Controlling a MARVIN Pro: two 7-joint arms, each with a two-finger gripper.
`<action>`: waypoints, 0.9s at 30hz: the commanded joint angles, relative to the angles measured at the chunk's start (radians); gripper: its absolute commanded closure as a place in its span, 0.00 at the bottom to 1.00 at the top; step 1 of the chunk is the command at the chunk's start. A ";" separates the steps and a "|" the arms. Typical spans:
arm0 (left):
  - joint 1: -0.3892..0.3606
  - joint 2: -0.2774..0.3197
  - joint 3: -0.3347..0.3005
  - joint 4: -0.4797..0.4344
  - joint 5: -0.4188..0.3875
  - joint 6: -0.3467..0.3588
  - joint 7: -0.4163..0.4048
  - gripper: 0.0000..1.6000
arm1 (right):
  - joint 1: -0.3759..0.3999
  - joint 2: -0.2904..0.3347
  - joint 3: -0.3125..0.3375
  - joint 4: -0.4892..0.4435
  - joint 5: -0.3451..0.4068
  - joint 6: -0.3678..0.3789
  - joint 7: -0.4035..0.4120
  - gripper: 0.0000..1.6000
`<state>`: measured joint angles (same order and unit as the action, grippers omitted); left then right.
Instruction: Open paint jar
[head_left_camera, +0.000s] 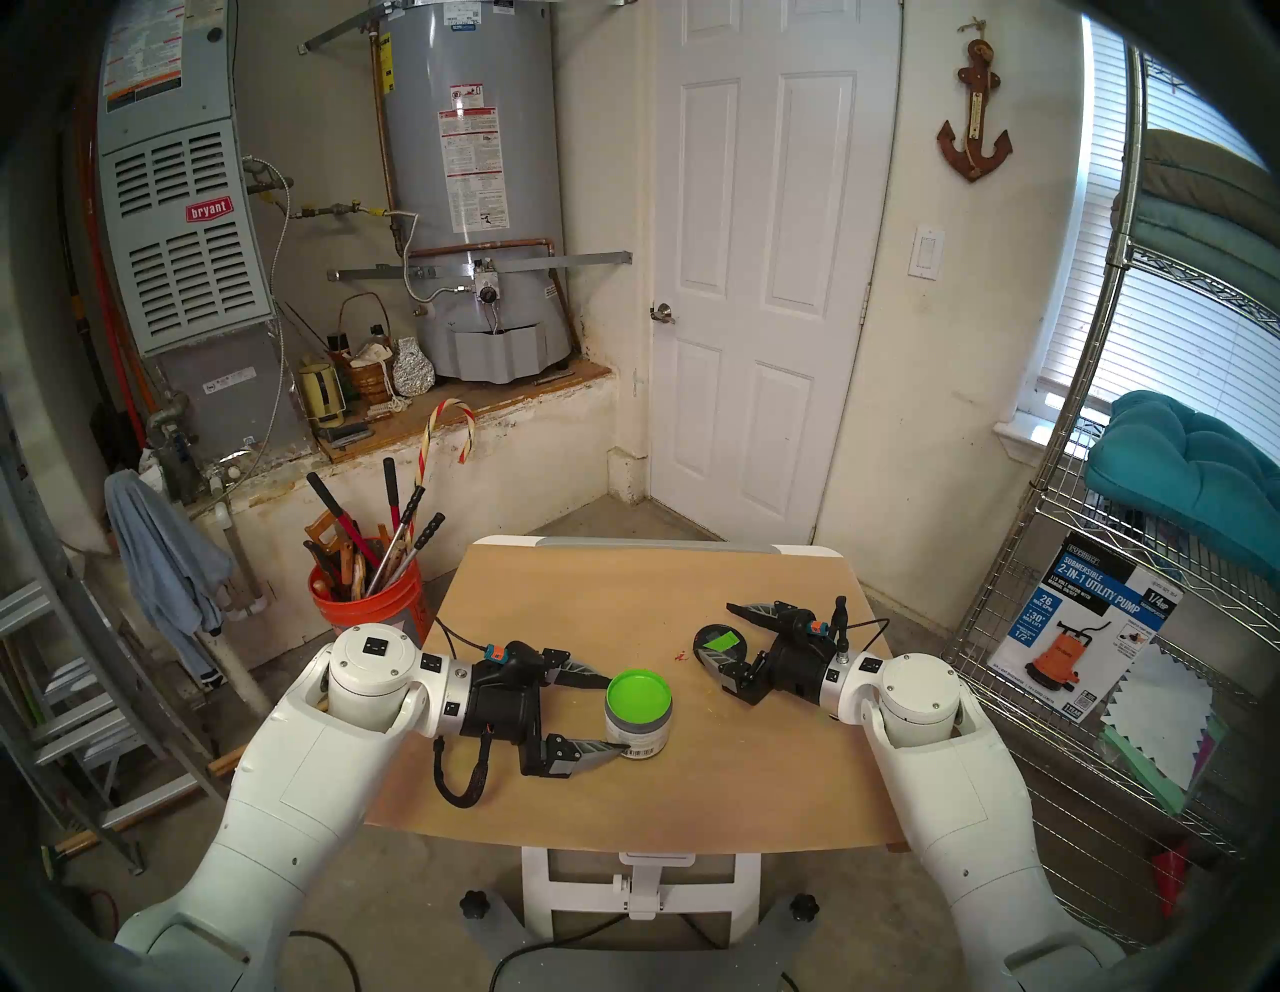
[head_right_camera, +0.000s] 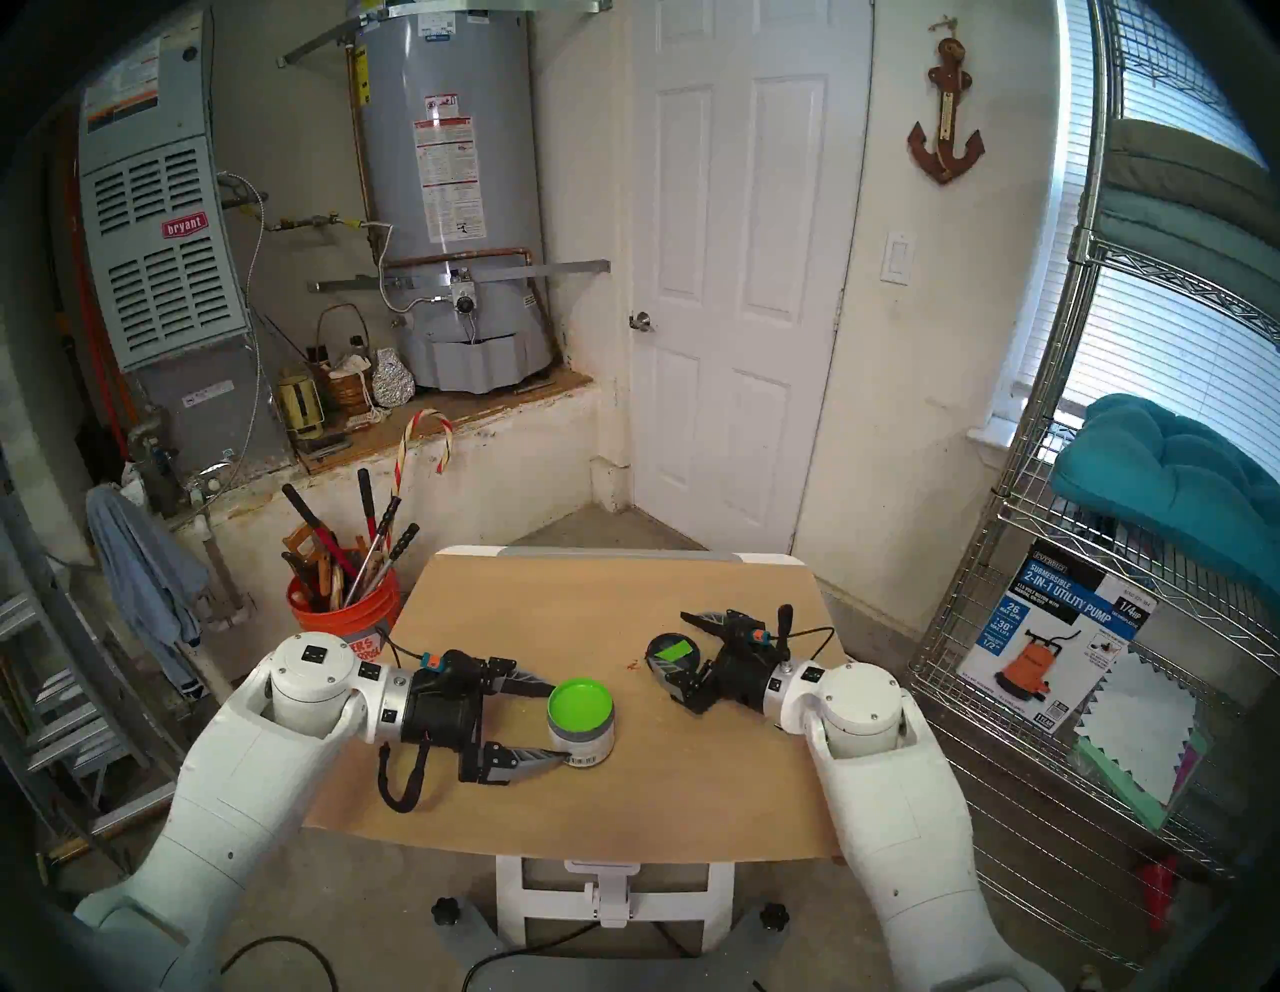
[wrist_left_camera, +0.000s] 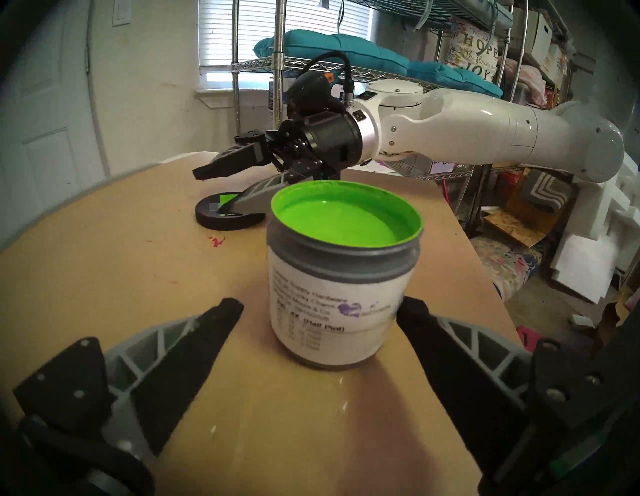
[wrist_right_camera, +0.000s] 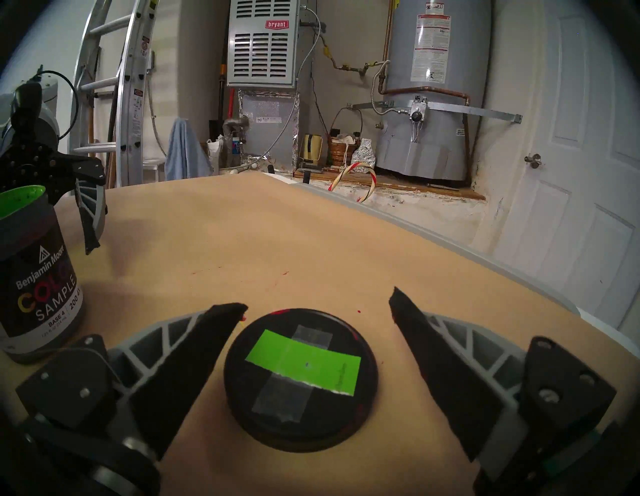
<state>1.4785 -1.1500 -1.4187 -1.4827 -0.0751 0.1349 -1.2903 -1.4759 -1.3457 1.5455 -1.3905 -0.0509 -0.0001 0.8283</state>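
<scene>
The paint jar (head_left_camera: 638, 724) stands open on the table, green paint showing to its rim. It is also in the left wrist view (wrist_left_camera: 343, 311) and the right wrist view (wrist_right_camera: 34, 277). My left gripper (head_left_camera: 616, 713) is open with one finger on each side of the jar; the near fingertip (wrist_left_camera: 408, 308) touches its label, the other stands apart. The black lid (head_left_camera: 720, 644), with grey tape and a green rectangle, lies flat on the table (head_left_camera: 623, 796) to the right. My right gripper (wrist_right_camera: 317, 301) is open, its fingers on either side of the lid (wrist_right_camera: 301, 377).
An orange bucket (head_left_camera: 367, 596) full of long-handled tools stands off the table's far left corner. A wire shelf (head_left_camera: 1143, 623) with a pump box stands to the right. Small red paint specks (head_left_camera: 681, 654) mark the table near the lid.
</scene>
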 joint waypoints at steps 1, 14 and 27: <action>-0.001 0.013 -0.017 -0.021 -0.016 0.012 -0.015 0.00 | 0.014 -0.008 -0.004 -0.017 0.004 -0.009 0.002 0.00; 0.071 0.059 -0.078 -0.105 -0.046 0.040 -0.055 0.00 | 0.011 -0.014 0.005 -0.025 0.008 -0.011 -0.007 0.00; 0.216 0.097 -0.235 -0.223 -0.059 0.050 -0.015 0.00 | -0.012 -0.042 0.047 -0.085 0.045 0.005 -0.034 0.00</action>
<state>1.6181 -1.0715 -1.5753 -1.6347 -0.1184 0.1879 -1.3372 -1.4811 -1.3600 1.5699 -1.4141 -0.0385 -0.0021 0.8104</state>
